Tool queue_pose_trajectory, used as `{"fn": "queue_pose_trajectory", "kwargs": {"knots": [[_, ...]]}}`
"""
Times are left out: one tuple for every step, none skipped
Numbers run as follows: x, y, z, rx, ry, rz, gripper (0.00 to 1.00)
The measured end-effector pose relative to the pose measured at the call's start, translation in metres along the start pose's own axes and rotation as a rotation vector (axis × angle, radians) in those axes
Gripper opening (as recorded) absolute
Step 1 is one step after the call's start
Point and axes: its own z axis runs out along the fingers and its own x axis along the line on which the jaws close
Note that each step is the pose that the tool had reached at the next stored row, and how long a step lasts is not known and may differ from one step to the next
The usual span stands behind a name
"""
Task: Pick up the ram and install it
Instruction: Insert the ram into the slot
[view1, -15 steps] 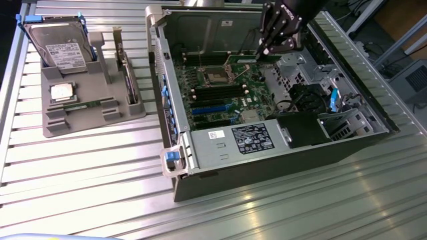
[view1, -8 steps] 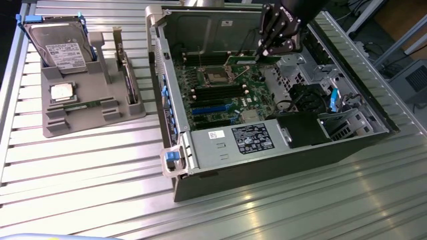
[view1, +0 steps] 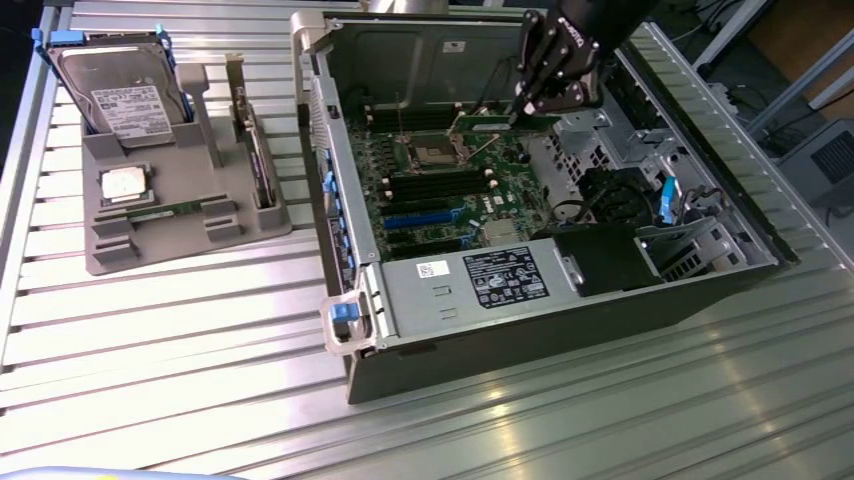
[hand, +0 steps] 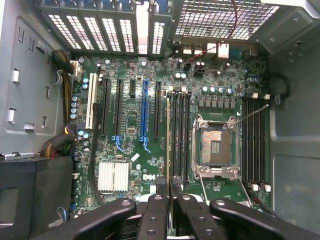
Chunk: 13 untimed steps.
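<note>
One ram (hand: 168, 145), gripped edge-on by the closed claw (hand: 171, 199), hangs over the slots (hand: 181, 135) beside the processor socket (hand: 216, 146), long axis parallel to them.

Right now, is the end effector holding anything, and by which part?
Yes. The end effector pinches the RAM stick across its two flat faces, over the motherboard. Where along its length is unclear.

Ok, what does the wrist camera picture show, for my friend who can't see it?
The gripper holds the ram edge-on over the long black memory slots of a green motherboard inside a computer case. An empty silver processor socket sits beside the slots.
</note>
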Motion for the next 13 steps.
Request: {"fn": "queue_pose_trajectory", "kwargs": {"knots": [[0.0000,-0.0001,0.0004,0.0000,-0.0001,0.000,0.14],[0.0000,-0.0001,0.0007,0.0000,-0.0001,0.000,0.14],[0.0001,-0.0002,0.0011,0.0000,0.0000,0.000,0.14],[0.0001,-0.0003,0.0014,0.0000,0.0000,0.000,0.14],[0.0001,-0.0003,0.0018,0.0000,0.0000,0.000,0.14],[0.0001,-0.0004,0.0023,0.0000,0.0000,0.000,0.14],[0.0002,-0.0005,0.0029,0.0000,-0.0001,0.000,0.14],[0.0002,-0.0006,0.0037,0.0000,0.0000,0.000,0.14],[0.0003,-0.0008,0.0048,0.0000,-0.0001,0.000,0.14],[0.0003,-0.0009,0.0054,0.0000,0.0000,0.000,0.14],[0.0004,-0.0011,0.0063,0.0000,0.0000,0.000,0.14],[0.0005,-0.0012,0.0067,0.0000,-0.0001,0.000,0.14],[0.0005,-0.0012,0.0069,0.0000,0.0001,0.000,0.14]]}}
